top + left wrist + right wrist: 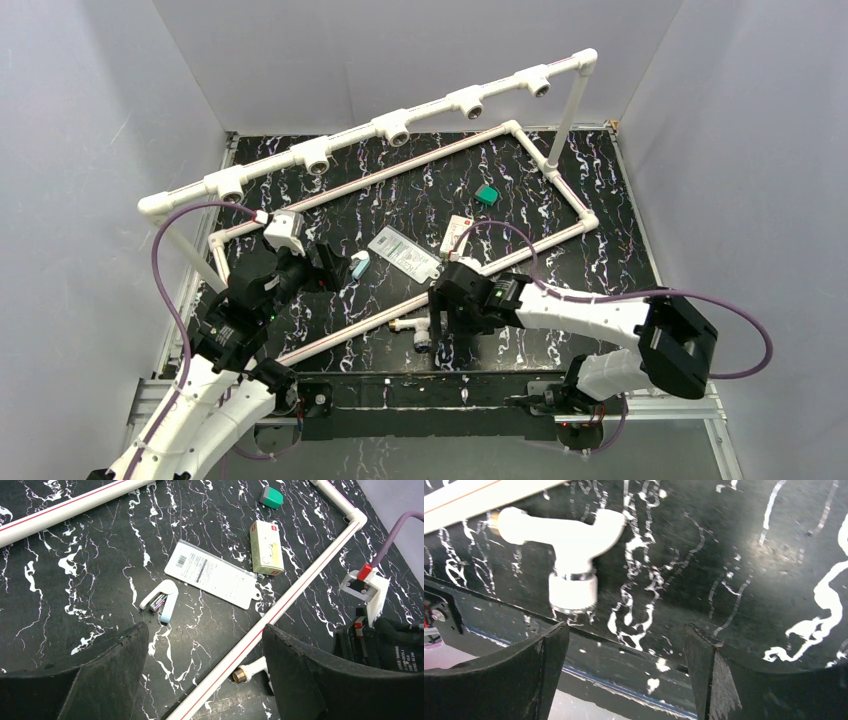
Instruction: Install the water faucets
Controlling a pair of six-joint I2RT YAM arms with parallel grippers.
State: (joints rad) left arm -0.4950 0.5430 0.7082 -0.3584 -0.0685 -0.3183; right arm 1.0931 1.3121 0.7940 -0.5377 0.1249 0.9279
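Observation:
One white water faucet (pixel 414 331) lies on the black marbled table by the near pipe of the floor frame, its brass threaded end toward the pipe. It shows in the right wrist view (pixel 569 550) and partly in the left wrist view (pixel 252 670). My right gripper (pixel 444 322) is open and empty, just right of the faucet and near the table's front edge. My left gripper (pixel 322 268) is open and empty, left of centre over the table. The raised pipe rail (pixel 390 125) with several white tee sockets spans the back.
A white pipe frame (pixel 580 215) lies on the table. Inside it are a flat clear packet (pixel 403 252), a small cream box (pixel 456 233), a green block (pixel 487 194) and a small white-and-blue tool (pixel 359 266). Grey walls enclose the table.

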